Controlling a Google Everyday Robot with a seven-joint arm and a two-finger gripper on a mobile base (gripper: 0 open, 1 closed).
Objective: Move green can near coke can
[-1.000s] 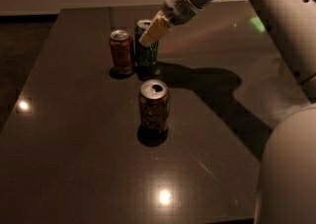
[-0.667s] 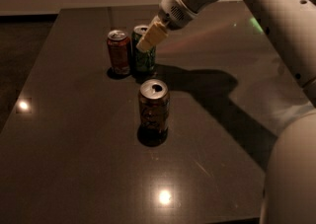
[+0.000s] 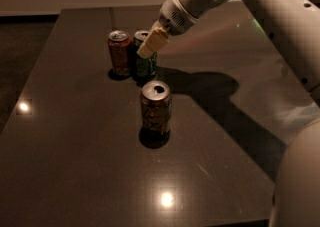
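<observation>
The green can stands upright on the dark table, right beside the coke can, nearly touching its right side. The coke can is red with a silver top and sits at the back left. My gripper reaches in from the upper right and is at the top of the green can, covering part of its upper front. The grip itself is hidden.
A brownish-orange can with dark swirls stands in front of the pair, nearer the table's middle. My arm spans the upper right and casts a shadow on the table. The table's left edge borders a dark floor.
The gripper and the green can have shifted slightly left and down, and the coke can has shifted slightly left too. The brownish can has not moved.
</observation>
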